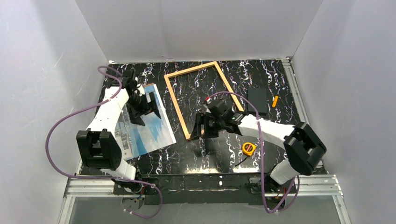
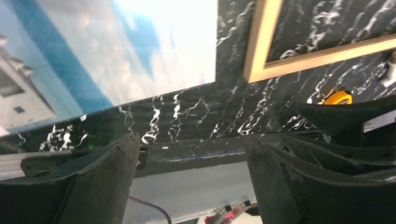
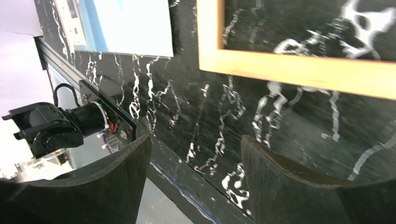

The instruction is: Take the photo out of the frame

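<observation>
Lying flat on the marbled table [image 1: 219,156], the photo [image 1: 150,128] sits at about 9 o'clock, wholly outside the frame [image 1: 190,69], which rests toward 12 o'clock with tabletop showing through it; the left gripper [image 2: 191,142] hangs over the photo's far end, jaws spread, nothing between them; the right gripper [image 3: 195,140] hovers by the frame's 6 o'clock corner, likewise agape and empty.

Plain white walls [image 1: 210,28] enclose three sides. The counter [image 1: 210,158] is black with white marbling. Metal rails [image 1: 88,186] edge its near side.
</observation>
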Controlling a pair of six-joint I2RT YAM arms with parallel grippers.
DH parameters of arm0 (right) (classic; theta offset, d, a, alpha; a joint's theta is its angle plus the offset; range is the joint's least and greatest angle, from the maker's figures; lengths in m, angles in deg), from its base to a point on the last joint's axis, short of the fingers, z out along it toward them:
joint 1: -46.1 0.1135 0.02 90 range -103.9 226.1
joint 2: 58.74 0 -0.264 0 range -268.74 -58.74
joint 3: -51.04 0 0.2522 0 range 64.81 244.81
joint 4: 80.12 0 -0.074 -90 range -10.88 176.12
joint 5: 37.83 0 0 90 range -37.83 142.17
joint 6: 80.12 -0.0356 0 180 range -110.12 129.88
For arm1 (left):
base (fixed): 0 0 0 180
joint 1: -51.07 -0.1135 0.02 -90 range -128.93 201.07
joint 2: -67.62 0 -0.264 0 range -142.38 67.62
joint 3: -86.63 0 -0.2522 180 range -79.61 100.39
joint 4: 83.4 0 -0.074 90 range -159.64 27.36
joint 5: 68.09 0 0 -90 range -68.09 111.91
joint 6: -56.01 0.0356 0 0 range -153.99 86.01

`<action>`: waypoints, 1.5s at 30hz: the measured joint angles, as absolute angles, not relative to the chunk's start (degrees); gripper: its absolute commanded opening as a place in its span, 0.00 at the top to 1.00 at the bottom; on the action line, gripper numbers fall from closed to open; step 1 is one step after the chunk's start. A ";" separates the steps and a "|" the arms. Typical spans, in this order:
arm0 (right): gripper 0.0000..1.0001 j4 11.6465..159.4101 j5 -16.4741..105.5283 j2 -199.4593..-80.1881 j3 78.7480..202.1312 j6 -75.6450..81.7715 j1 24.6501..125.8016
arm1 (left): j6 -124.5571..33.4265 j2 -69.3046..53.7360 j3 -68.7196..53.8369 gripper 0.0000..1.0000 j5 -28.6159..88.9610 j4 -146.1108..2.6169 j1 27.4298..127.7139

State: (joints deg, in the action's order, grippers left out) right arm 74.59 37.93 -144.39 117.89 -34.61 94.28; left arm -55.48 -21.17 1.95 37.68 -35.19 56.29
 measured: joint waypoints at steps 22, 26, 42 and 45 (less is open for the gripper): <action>0.65 79.23 36.90 -169.24 138.89 -34.52 100.49 | -60.07 -23.97 -14.53 0.22 36.26 -47.10 44.13; 0.71 78.11 36.97 -172.15 142.54 -33.50 100.64 | -60.84 -26.24 -14.53 0.23 35.93 -48.06 41.88; 0.78 75.08 37.60 -177.76 146.17 -31.92 101.67 | -63.46 -34.22 -14.55 0.23 38.45 -48.82 39.91; 0.79 74.83 37.78 -178.11 146.17 -31.92 101.76 | -63.70 -34.88 -14.55 0.23 38.88 -48.80 39.61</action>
